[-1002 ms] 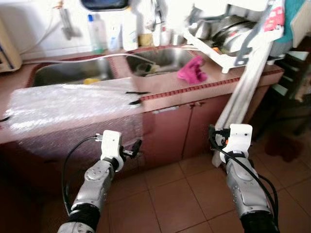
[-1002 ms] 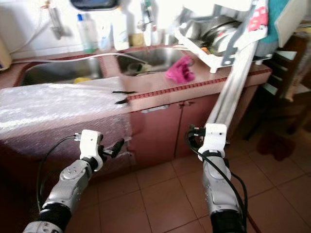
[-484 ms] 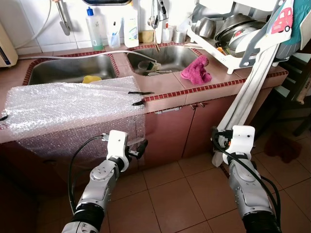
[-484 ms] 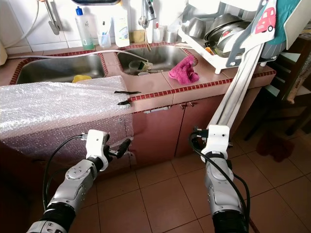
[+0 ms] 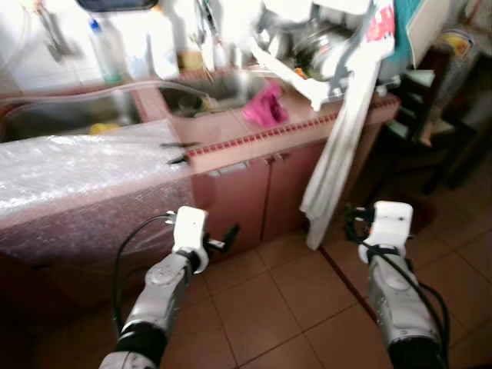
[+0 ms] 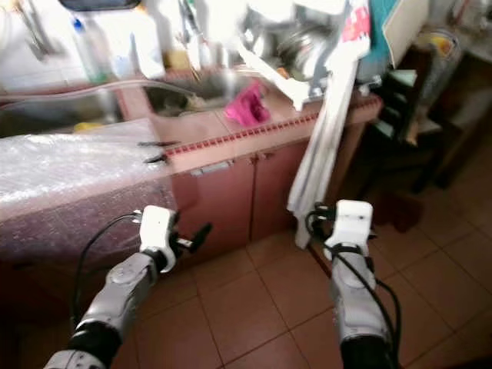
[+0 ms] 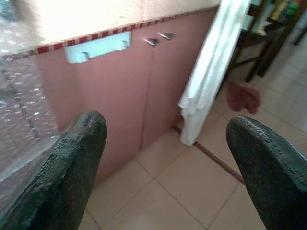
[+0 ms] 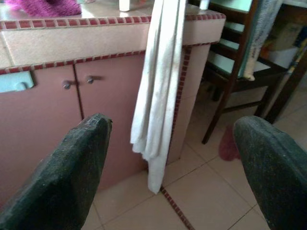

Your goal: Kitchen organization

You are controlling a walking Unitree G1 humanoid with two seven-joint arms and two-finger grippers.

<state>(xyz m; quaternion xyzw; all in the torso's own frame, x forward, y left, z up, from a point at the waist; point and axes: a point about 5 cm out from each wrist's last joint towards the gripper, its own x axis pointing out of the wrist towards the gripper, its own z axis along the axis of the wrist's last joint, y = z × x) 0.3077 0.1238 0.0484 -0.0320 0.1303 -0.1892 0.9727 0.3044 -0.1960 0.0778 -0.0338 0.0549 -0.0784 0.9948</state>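
Facing crinkly bubble wrap, pink cabinets

White cloth hanging beside pink cabinet doors

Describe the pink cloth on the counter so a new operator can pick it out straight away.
Start at the long reddish-brown counter with two sinks along the wall. On the counter's front strip, beside the right-hand sink and just left of the white dish rack, lies the crumpled pink cloth. It is the only bright magenta item there; the long white cloth hangs down off the counter instead.
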